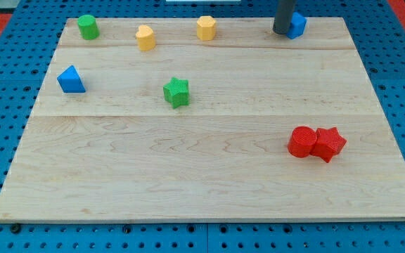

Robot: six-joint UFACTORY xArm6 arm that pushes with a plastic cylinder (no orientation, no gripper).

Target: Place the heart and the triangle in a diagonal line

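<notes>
Rod: dark, straight and upright, coming down from the view's top edge, right of the middle; only its lower part shows.
My tip [283,32]: at the far edge of the view's top, low against the surface.

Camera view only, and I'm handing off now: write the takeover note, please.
My tip sits at the view's top right, touching the left side of a blue block, shape unclear.
The blue triangle lies at the left edge.
The yellow heart is up top, right of the green cylinder.
Done: nothing evident; both are far from the tip.
Left: push heart and triangle into a clear diagonal.
</notes>
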